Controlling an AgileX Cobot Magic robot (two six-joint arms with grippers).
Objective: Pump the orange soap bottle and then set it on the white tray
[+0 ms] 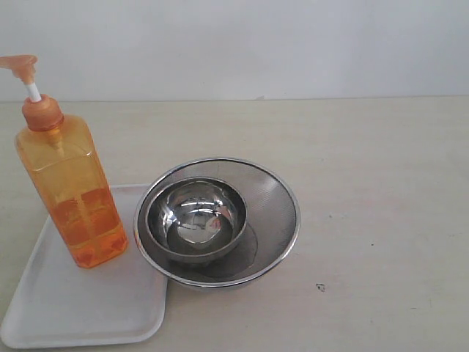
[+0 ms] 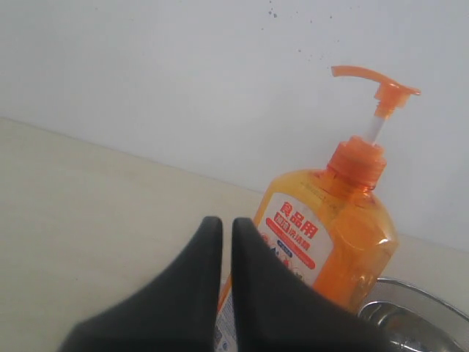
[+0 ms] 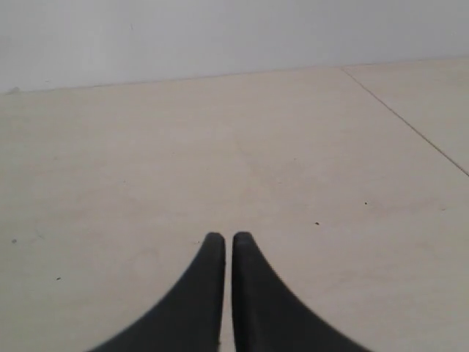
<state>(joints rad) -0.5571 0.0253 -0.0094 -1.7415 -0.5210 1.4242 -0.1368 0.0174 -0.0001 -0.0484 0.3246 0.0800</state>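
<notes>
The orange soap bottle point(image 1: 69, 198) stands upright on the white tray point(image 1: 80, 308) at the left of the exterior view, pump head raised. No arm shows in that view. In the left wrist view the bottle point(image 2: 344, 220) rises just beyond my left gripper point(image 2: 227, 224), white-and-red label facing the camera. The black fingers are shut with nothing between them. My right gripper point(image 3: 229, 238) is shut too, empty, over bare beige tabletop.
A round steel mesh strainer point(image 1: 275, 198) with a small steel bowl point(image 1: 196, 218) inside it sits right beside the tray and overlaps its edge. The strainer's rim point(image 2: 418, 293) shows behind the bottle. A white wall backs the table.
</notes>
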